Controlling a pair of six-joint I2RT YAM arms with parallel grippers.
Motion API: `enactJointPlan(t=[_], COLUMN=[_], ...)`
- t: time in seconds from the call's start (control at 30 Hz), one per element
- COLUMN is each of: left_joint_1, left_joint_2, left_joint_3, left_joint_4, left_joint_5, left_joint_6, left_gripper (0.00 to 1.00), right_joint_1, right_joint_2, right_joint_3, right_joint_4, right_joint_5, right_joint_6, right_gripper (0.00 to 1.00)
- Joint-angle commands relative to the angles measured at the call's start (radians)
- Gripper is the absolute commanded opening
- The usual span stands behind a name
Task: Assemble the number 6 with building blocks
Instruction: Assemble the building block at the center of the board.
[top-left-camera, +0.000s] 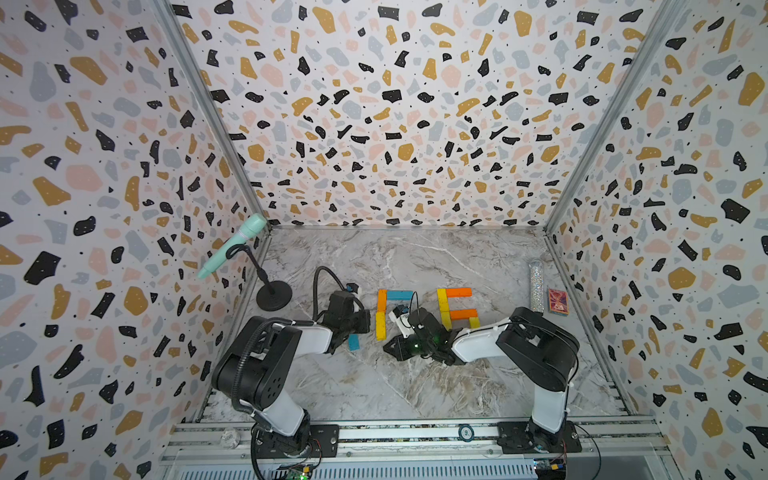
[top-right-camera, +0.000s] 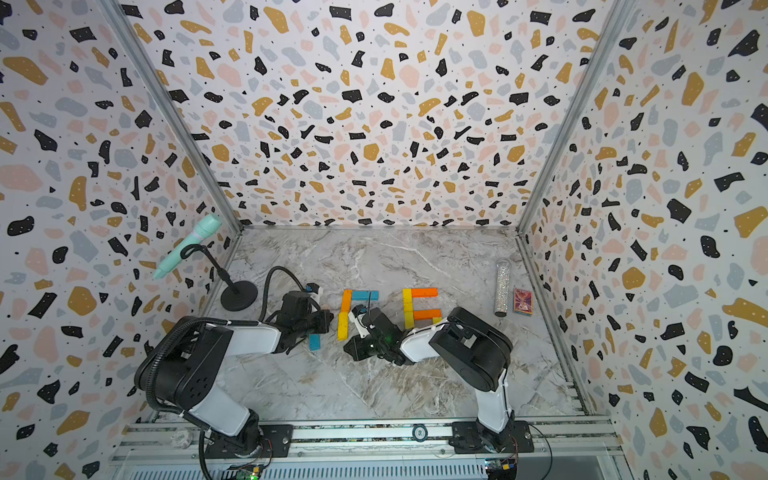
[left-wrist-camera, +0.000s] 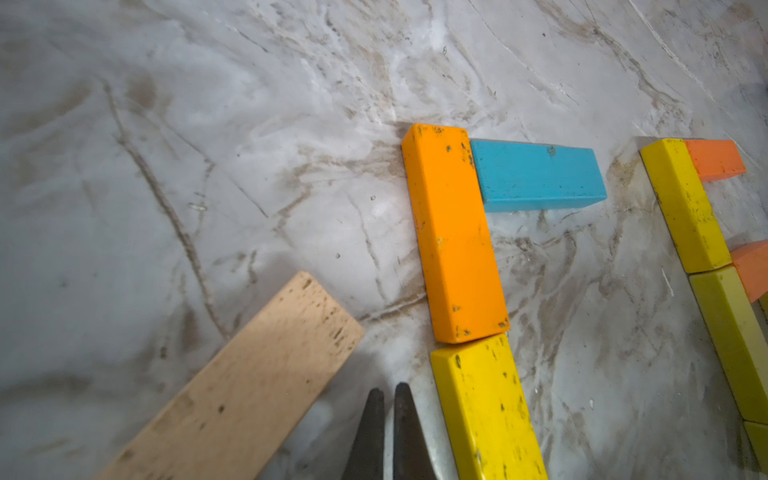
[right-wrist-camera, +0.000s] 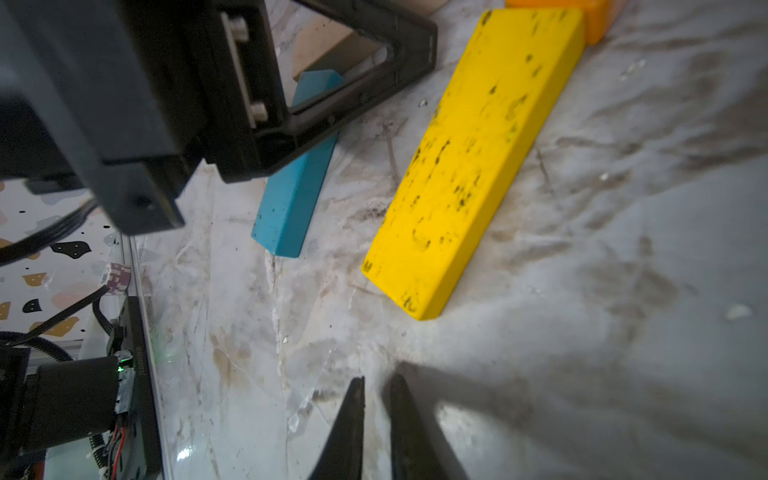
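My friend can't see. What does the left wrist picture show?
An orange block and a yellow block lie end to end on the marble table, a blue block touching the orange one's side. A wooden block lies near the shut left gripper.

Marble tabletop (top-left-camera: 415, 257) bears painted planks (top-left-camera: 381, 300) (one plain plank (left-wrist-camera: 249, 382)), box (top-left-camera: 557, 302), tube (top-left-camera: 536, 286).

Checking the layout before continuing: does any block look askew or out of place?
Yes: the plain wood plank lies diagonally beside the yellow block, aligned with nothing. A teal block also lies loose nearby, outside the rows.
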Motion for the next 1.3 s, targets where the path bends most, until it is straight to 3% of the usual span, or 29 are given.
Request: enactJointPlan(t=[0.0,0.6,0.77,0.97,1.27], left_joint_1=[0.004,0.004,0.005,0.006,0.006], left_joint_2=[0.015,0.011,-0.013,-0.129,-0.065], left_joint_3=[-0.005,0.001,0.002,-0.02,-0.046], left_joint_4=[0.026,-0.007,-0.03,-0.049,-0.055], left_joint_5=[0.06,0.001,-0.019,-0.054,0.036], left_joint_6=[0.018,0.021,0.009,-0.076,-0.035], left_gripper=[0.0,0.0,0.0,0.0,0.0], right_joint_1=[-0.002,-0.009,0.007,0.015,0.032], right_joint_2=[0.029,0.082,0.038,-0.142,-0.13], right_joint_3=[0.03,0.091,0.088,-0.043,-0.139], right_joint_4=[-0.02,-0.048,-0.061,-0.037,0.154], right_joint_5=[0.007,-0.003,0.006,0.025,0.028], right_joint_6=[0.002,-0.016,-0.02,0.05,0.163], right_gripper=[0.15,0.15,0.15,0.15,0.14])
